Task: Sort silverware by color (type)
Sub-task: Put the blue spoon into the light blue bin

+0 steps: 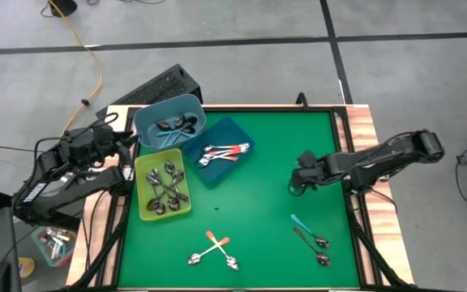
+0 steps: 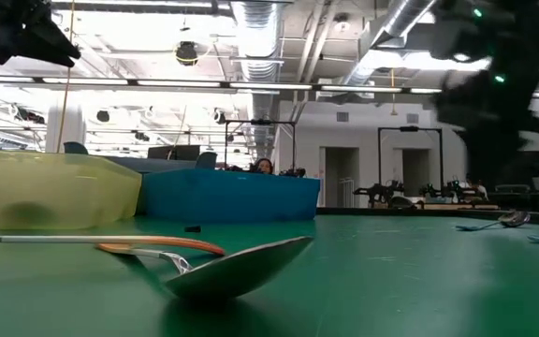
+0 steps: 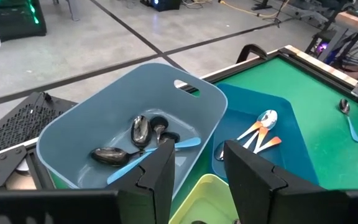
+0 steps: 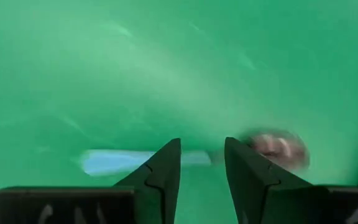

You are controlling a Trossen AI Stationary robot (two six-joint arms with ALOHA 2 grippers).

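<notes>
1. Nearest me on the green worktop (image 1: 250,203), two orange spoons (image 1: 215,247) lie crossed at the near edge, left of centre.
2. To their right, near the near-right corner, a teal spoon (image 1: 308,229) and a dark spoon (image 1: 311,246) lie side by side, bowls pointing toward the near edge.
3. My right pincer (image 1: 293,186) hangs over the worktop's right half, just far-left of that pair. Its wrist view shows the two fingers (image 4: 166,169) apart with nothing between them, so it is released, and another teal spoon lies blurred just beyond the tips.
4. On the left side a yellow bin (image 1: 161,186) holds several plain metal spoons.
5. Right of it and a little farther, a dark blue tray (image 1: 225,154) holds orange spoons.
6. At the far-left corner a light blue bin (image 1: 170,120) holds teal spoons; it touches the tray and the yellow bin.
7. My left pincer (image 1: 126,150) waits at the worktop's left edge beside the bins. Its fingers (image 3: 160,174) stand apart, gripping nothing.
</notes>
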